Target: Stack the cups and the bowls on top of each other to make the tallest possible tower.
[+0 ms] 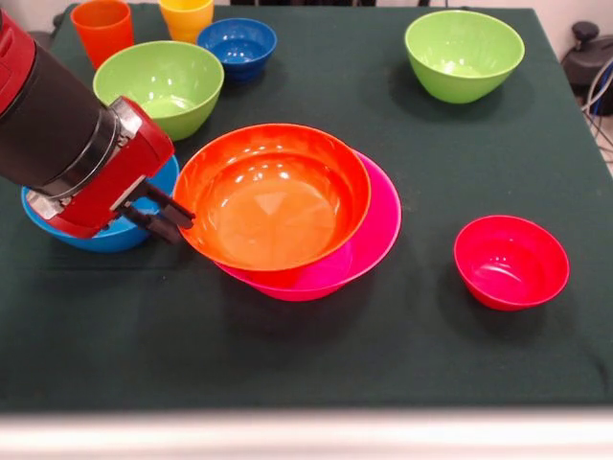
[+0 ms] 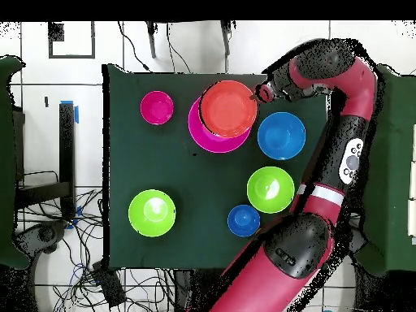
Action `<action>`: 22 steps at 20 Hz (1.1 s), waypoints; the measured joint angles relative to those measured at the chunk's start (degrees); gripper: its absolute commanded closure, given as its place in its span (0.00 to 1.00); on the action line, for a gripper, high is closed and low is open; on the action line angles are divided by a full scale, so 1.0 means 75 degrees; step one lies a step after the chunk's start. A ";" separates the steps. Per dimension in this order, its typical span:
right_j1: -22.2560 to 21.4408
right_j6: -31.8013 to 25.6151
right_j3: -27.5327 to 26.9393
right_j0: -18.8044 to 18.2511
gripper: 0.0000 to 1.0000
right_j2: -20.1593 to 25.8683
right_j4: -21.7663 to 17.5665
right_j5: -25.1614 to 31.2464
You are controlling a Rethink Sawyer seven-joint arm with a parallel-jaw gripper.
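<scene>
Dark green cloth-covered table [image 1: 402, 364] carried seven glossy round plastic bowls and two smooth tapered cups; largest, one pink bowl [image 1: 374, 240] at centre, one orange bowl [image 1: 273, 196] nested in it off-centre; two lime green bowls [image 1: 160, 86] [image 1: 464, 54] well apart; one light blue bowl [image 1: 115, 235] under the arm; one red bowl [image 1: 510, 261]; one dark blue bowl [image 1: 238, 45]; orange cup [image 1: 102, 29], yellow cup [image 1: 186, 16] at far edge; gripper [image 1: 182, 222] at orange bowl's rim, whether clenched I cannot tell.

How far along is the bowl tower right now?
Barely started: only the orange bowl sits on the pink bowl. The tool is at the orange bowl's rim. Two green bowls, both blue bowls, the red bowl and the cups remain loose.
</scene>
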 measured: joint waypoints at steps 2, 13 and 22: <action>0.0009 0.0000 -0.0006 -0.0006 1.00 0.0105 -0.0083 0.0008; 0.0002 0.0000 -0.0003 0.0006 0.00 0.0107 -0.0108 -0.0239; 0.0002 0.0000 -0.0001 0.0006 0.00 0.0107 -0.0108 -0.0399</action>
